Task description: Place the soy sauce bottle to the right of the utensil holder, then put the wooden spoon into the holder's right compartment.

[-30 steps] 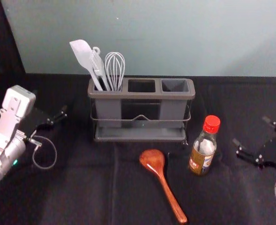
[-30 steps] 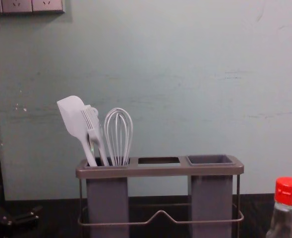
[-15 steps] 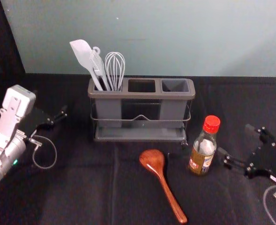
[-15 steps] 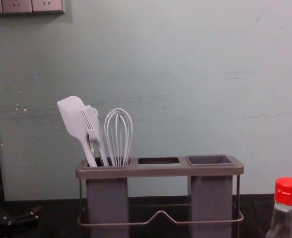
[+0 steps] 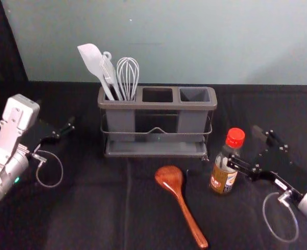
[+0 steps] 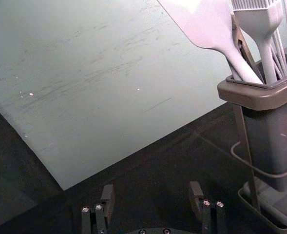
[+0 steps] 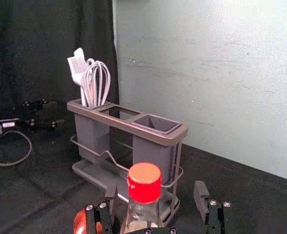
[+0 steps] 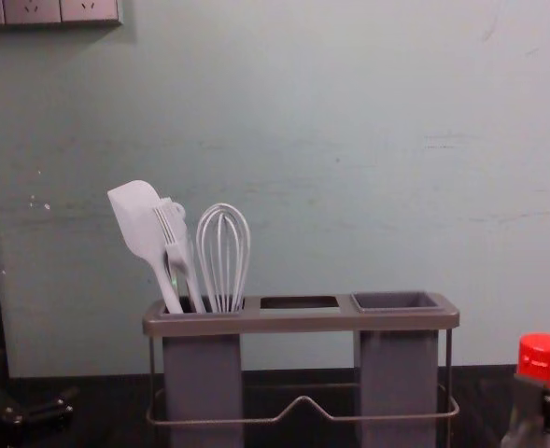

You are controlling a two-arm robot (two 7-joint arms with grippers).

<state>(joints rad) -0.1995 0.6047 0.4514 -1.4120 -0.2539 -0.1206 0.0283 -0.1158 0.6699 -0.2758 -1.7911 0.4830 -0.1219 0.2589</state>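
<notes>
The black right gripper (image 5: 244,147), spread wide and gripping nothing, is at the red-capped glass soy sauce bottle (image 5: 223,179), front-right of the grey plastic utensil holder (image 5: 157,106), the reddish-brown wooden spoon (image 5: 170,178) lying nearby, the black left gripper (image 5: 57,115) idle at left.

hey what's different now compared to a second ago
The right gripper has moved leftward to the soy sauce bottle, its open fingers now reaching around it, one overlapping it in the head view. Nothing has been gripped or let go. The bottle, wooden spoon, utensil holder and left gripper stayed put.
</notes>
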